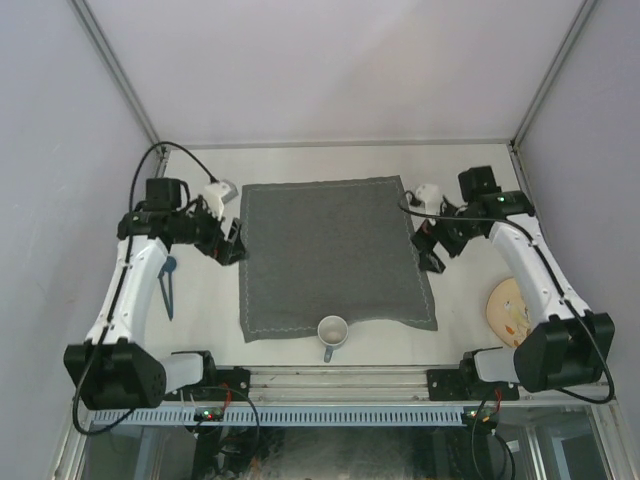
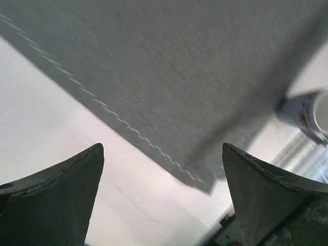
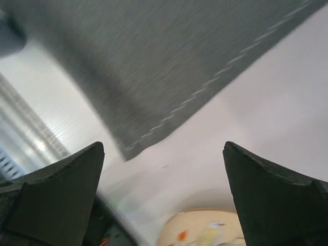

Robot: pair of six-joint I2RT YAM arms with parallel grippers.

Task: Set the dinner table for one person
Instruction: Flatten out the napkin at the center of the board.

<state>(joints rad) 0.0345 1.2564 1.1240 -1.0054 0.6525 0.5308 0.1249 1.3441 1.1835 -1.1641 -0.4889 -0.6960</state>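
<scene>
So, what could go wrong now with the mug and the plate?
The mug stands right at the near edge of the cloth, so a tug on the cloth might tip it. The plate lies close against the right arm, which could knock it when it swings.

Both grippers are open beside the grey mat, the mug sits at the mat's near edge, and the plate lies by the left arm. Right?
Not quite. The plate lies by the right arm, not the left; the top external view shows it. The rest holds: the left gripper and right gripper are open beside the grey mat, and the mug sits at the mat's near edge.
</scene>
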